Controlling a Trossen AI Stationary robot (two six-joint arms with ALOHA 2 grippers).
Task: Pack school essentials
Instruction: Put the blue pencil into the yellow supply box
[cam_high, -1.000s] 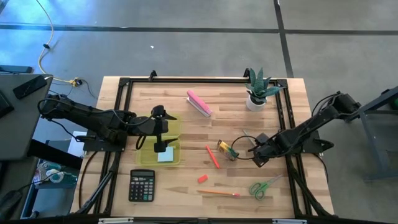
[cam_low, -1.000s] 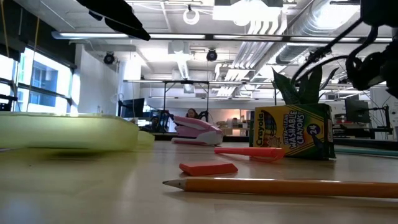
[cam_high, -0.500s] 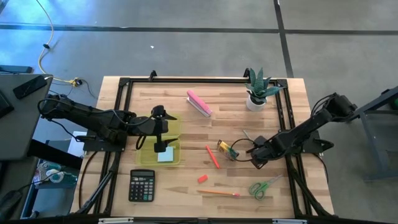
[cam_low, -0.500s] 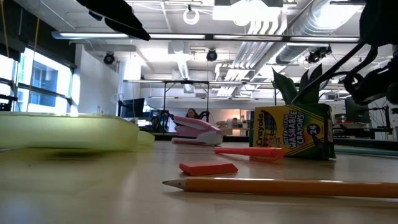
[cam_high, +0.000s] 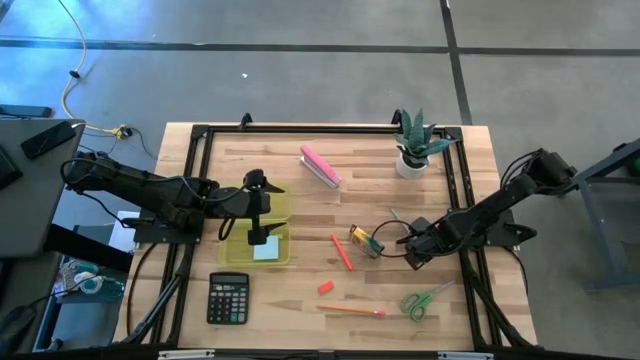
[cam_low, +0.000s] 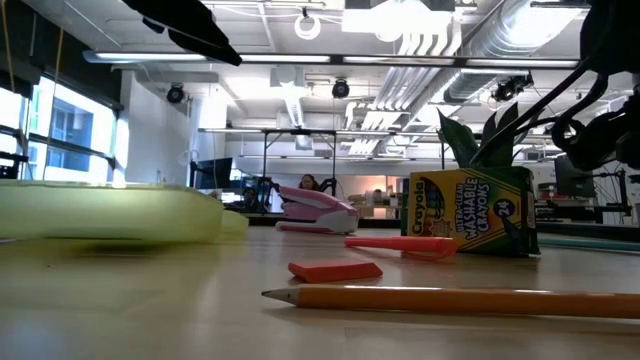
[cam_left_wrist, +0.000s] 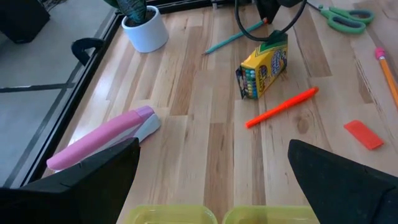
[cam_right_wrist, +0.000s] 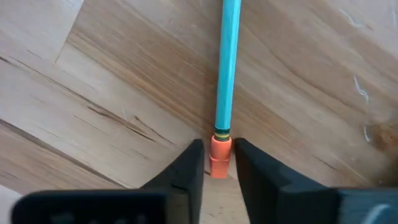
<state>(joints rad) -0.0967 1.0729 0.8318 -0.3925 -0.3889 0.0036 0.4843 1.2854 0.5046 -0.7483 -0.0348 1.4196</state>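
On the pale wood-plank table (cam_high: 300, 200), an orange pencil (cam_low: 450, 297) lies lengthwise nearest the low camera, a flat red eraser (cam_low: 335, 270) behind it. Farther back, the right gripper (cam_right_wrist: 217, 163) is closing on the orange eraser end of a slim teal pencil (cam_right_wrist: 226, 68), whose long axis points straight away from the fingers, beside the crayon box (cam_left_wrist: 264, 65). The left gripper (cam_left_wrist: 211, 180) hangs spread wide above the yellow-green tray (cam_high: 283, 215).

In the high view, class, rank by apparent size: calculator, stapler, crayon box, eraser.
1. Calculator
2. Stapler
3. Crayon box
4. Eraser
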